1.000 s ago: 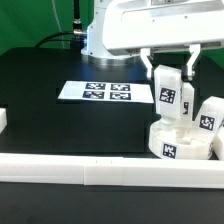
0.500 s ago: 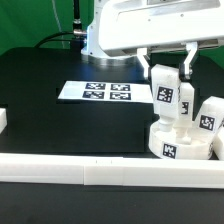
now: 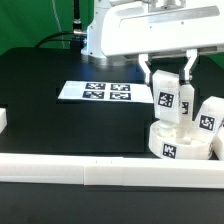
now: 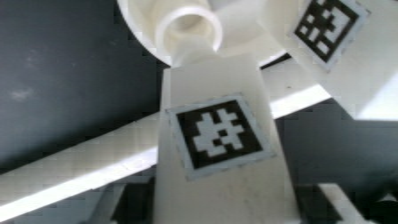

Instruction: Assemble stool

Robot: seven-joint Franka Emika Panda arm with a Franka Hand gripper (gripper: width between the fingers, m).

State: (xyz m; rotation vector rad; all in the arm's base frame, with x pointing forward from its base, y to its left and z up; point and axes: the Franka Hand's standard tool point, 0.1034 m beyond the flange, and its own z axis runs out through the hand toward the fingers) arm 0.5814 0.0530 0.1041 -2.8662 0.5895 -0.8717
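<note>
My gripper (image 3: 168,78) is shut on a white blocky leg (image 3: 167,97) with a square tag, held upright at the exterior view's right. The leg's lower end rests on top of the round white seat (image 3: 170,148). In the wrist view the leg (image 4: 217,130) runs from between my fingers (image 4: 342,202) down to a round socket on the seat (image 4: 192,30). A second tagged leg (image 3: 208,118) stands tilted on the seat's right side, and it shows in the wrist view too (image 4: 331,25).
The marker board (image 3: 95,91) lies flat on the black table, left of the seat. A long white border rail (image 3: 100,172) runs along the front edge, also in the wrist view (image 4: 80,155). A small white block (image 3: 3,120) sits at the left edge.
The held leg has turned and shifted slightly over the seat, first leaning left, then back to the right. My grip has not changed.
</note>
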